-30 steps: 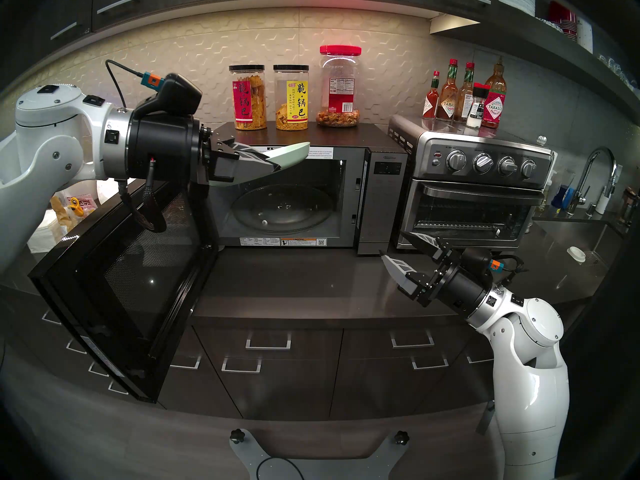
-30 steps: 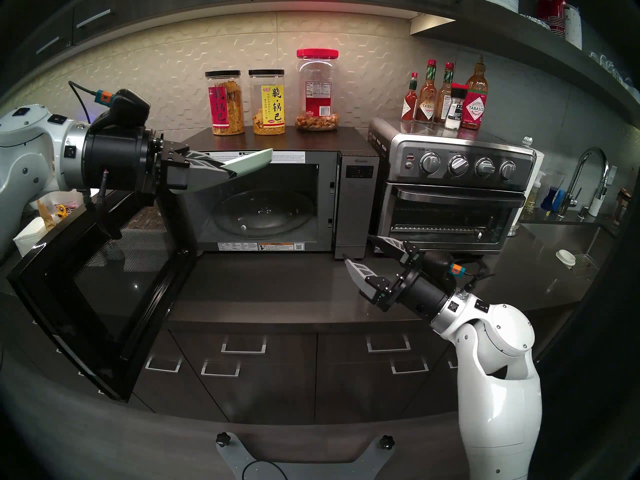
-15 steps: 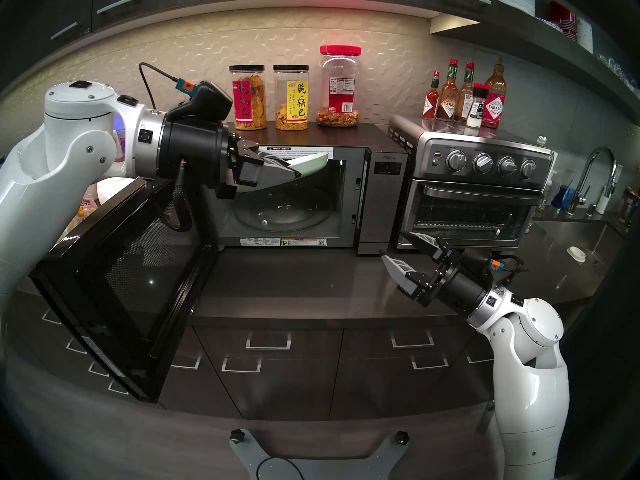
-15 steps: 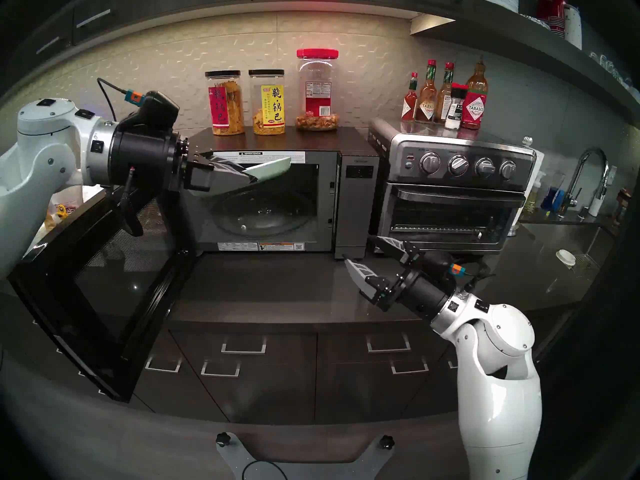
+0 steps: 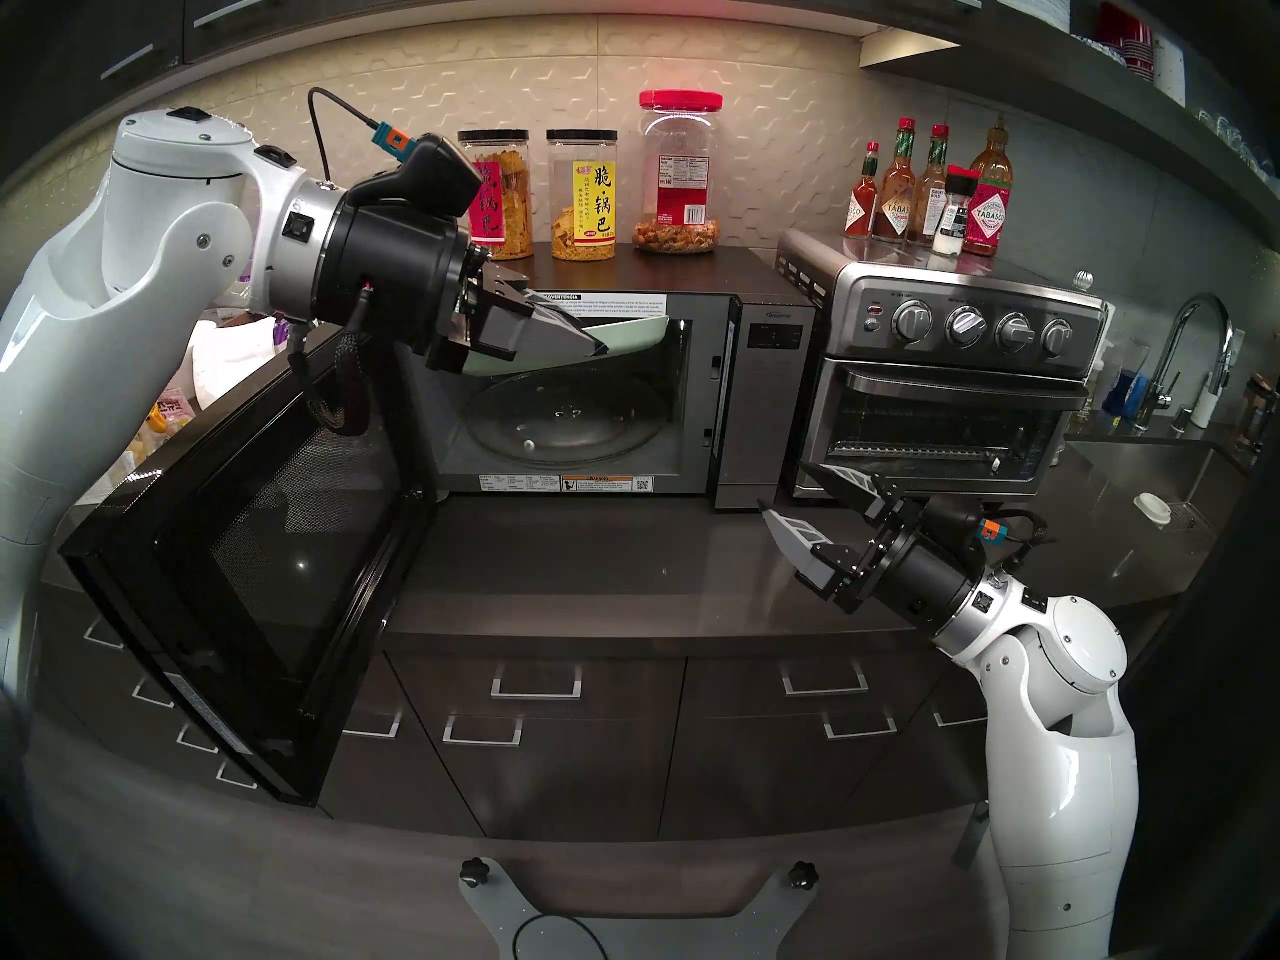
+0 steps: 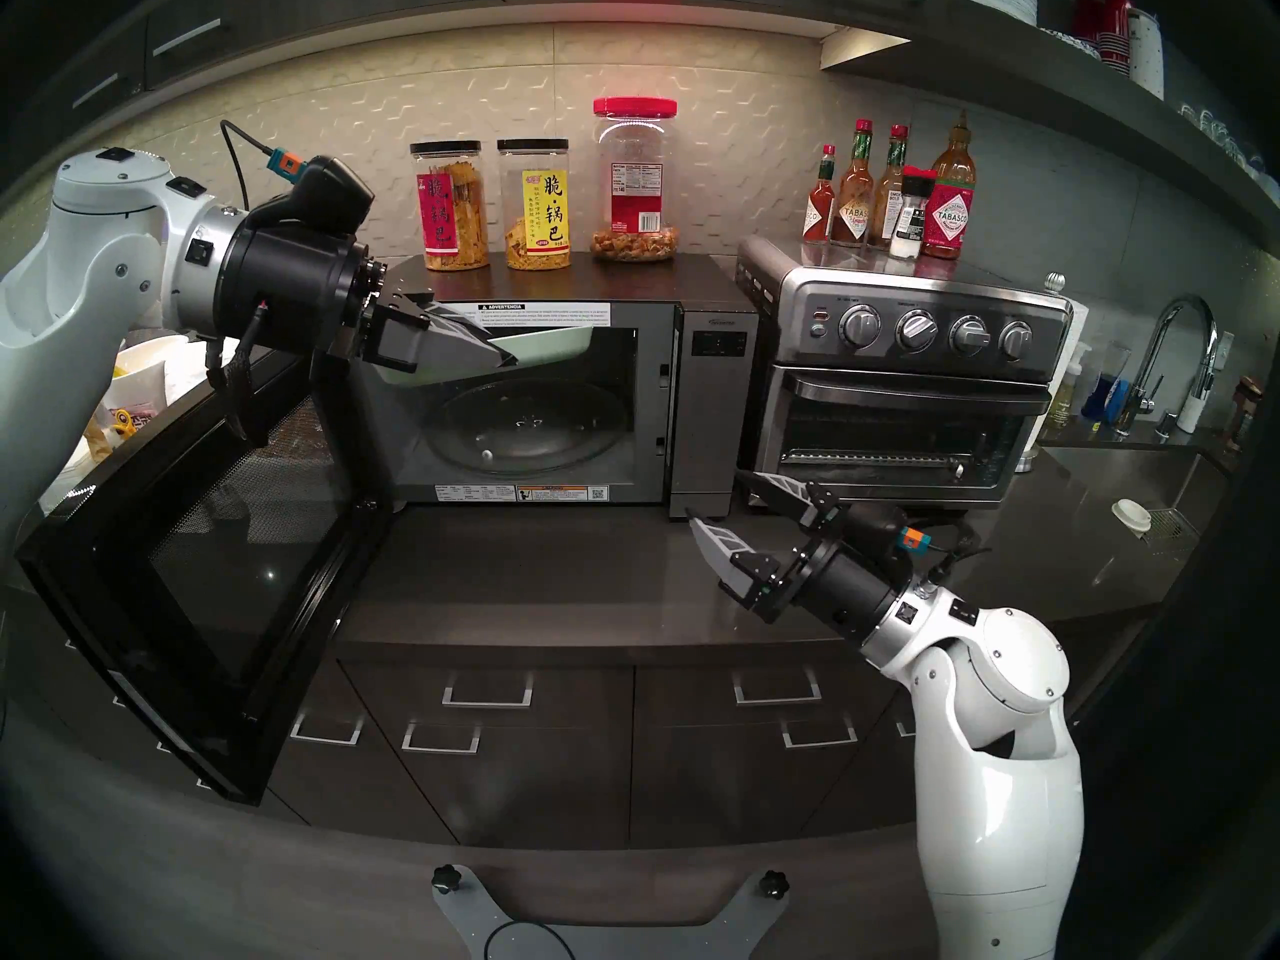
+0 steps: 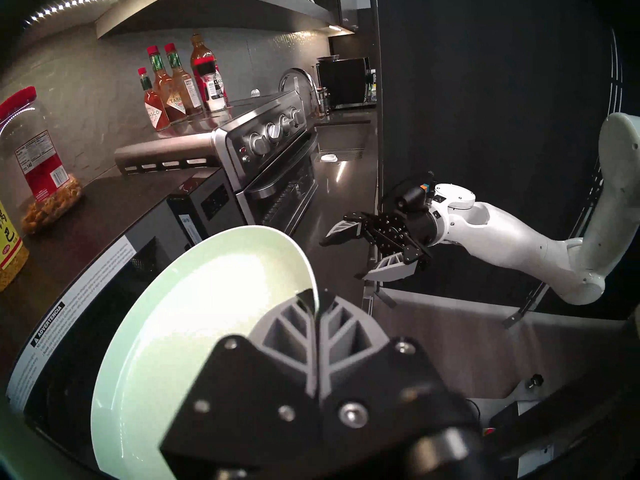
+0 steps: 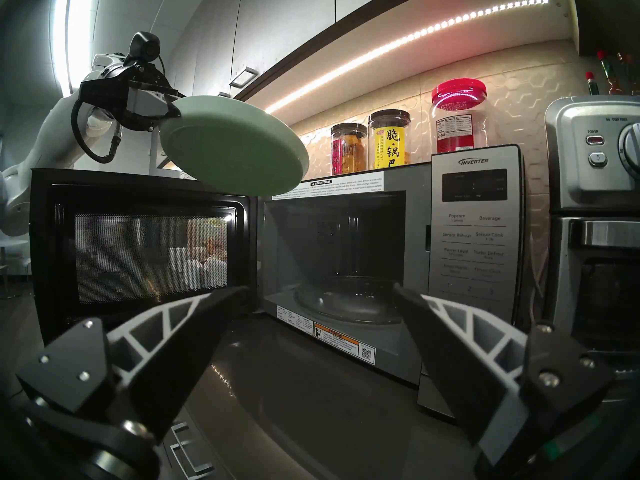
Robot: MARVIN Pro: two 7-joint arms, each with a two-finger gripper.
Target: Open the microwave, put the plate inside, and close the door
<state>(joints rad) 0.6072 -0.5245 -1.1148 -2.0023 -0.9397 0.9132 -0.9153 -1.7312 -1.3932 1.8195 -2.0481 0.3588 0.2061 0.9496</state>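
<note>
The black microwave (image 5: 772, 397) stands on the counter with its door (image 5: 263, 571) swung wide open to the left. Its glass turntable (image 5: 564, 418) lies bare. My left gripper (image 5: 599, 347) is shut on the near rim of the pale mint-green plate (image 5: 634, 332). It holds the plate slightly tilted at the upper left of the cavity's mouth, above the turntable. The wrist view shows the fingers (image 7: 291, 316) pinching the plate (image 7: 207, 313). From the right wrist, the plate (image 8: 235, 146) overlaps the oven's top frame. My right gripper (image 5: 783, 485) hangs open and empty over the counter, in front of the control panel.
A stainless toaster oven (image 5: 956, 383) stands right of the microwave with sauce bottles (image 5: 928, 190) on top. Three snack jars (image 5: 582, 196) sit on the microwave's top. Bags (image 5: 166, 411) lie behind the open door. A sink and faucet (image 5: 1191, 356) are at far right.
My left arm has moved slightly right, keeping the plate at the cavity's mouth and levelling it a little. The right arm has stayed still.
</note>
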